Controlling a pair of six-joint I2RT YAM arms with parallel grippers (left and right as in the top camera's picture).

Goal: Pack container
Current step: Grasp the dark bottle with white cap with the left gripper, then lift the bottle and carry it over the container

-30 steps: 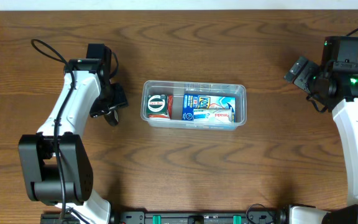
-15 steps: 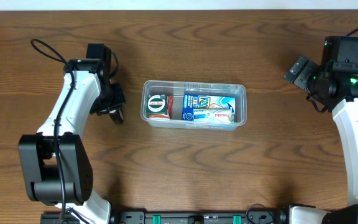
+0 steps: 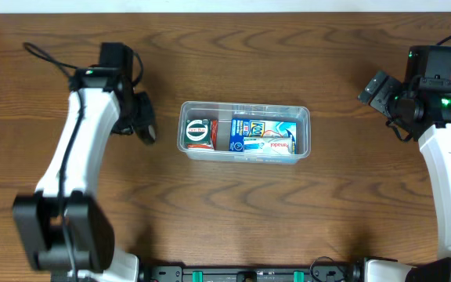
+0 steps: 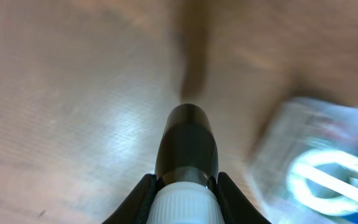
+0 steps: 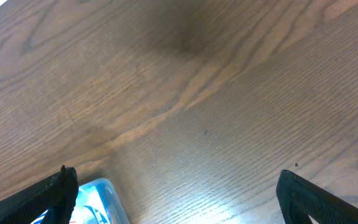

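Note:
The container (image 3: 246, 106) is a clear plastic tub at the table's middle. It holds a green and red box (image 3: 198, 132) and blue boxes (image 3: 263, 135). My left gripper (image 3: 142, 125) is just left of it, shut on a small dark bottle (image 3: 149, 135). The left wrist view shows this bottle (image 4: 186, 140) with its white ribbed cap between the fingers, dark body pointing forward above the wood, and the blurred container (image 4: 278, 143) to the right. My right gripper (image 3: 376, 89) hangs open at the far right, away from the tub. Nothing lies between the open jaws of my right gripper (image 5: 182, 199).
The table is dark brown wood. A corner of the container (image 5: 101, 199) shows at the lower left of the right wrist view. Black cables trail from both arms near the table's back corners.
My left gripper has closed on the dark bottle, and the arm has swung up and back with it. The right arm has not moved.

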